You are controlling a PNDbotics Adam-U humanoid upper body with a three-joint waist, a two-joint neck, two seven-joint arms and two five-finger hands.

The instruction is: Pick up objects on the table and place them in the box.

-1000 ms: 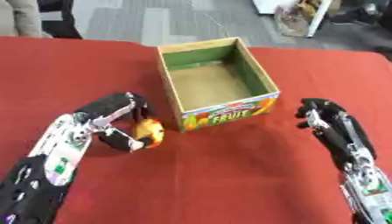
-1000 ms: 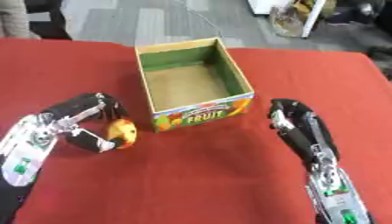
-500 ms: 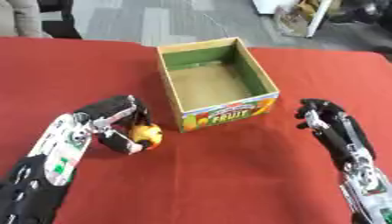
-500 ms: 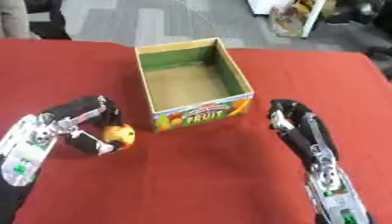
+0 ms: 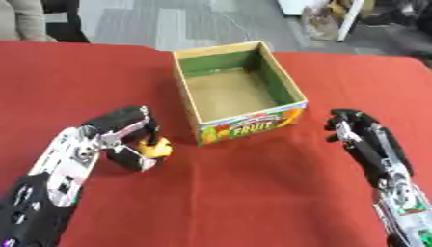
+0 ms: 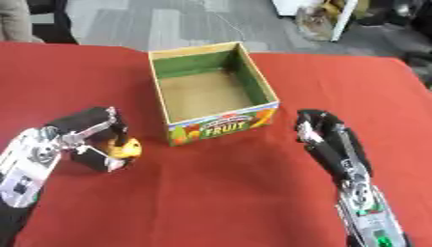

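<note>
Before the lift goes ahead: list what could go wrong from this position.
1. The left hand curls round the small yellow-orange object with only part of it showing between the fingers; it may slip out on lifting.
2. The object sits close to the box front wall; a low carry could knock the wall and shift the box.
3. The right hand rests apart from the box, so nothing steadies it.

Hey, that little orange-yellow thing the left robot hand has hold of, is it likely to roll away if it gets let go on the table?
Probably, somewhat: the orange-yellow object looks rounded, so it may roll on the flat red table. It seems soft, since it is squashed inside the left robot hand. It is likely light, being small beside the box.
</note>
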